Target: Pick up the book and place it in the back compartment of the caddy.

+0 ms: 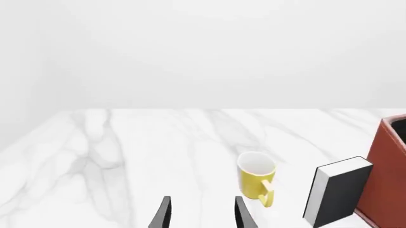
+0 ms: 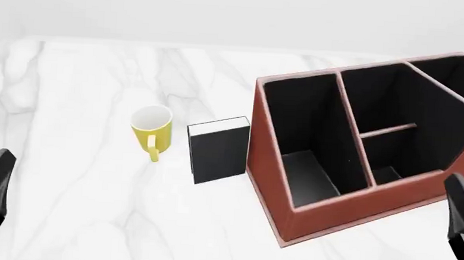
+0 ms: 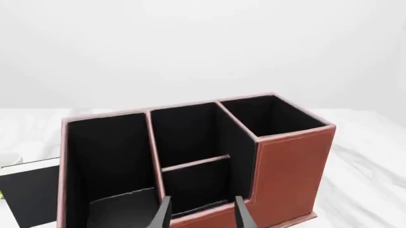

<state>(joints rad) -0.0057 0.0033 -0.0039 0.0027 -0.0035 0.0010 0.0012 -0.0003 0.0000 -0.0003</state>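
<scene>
Marble-white bench under everything. At far left, left hand low over bare bench, fingers spread, pinching nothing. Further right, yellow mug upright, handle toward the arms. Just beside the mug, black book standing on edge, white page edges up, close against the left wall of the caddy; whether touching, cannot tell. Inside the caddy, long compartment at left, then two short pockets split by a thin crossbar, back compartment beyond the bar. At far right, right hand near the caddy's front edge, fingers spread, pinching nothing.
</scene>
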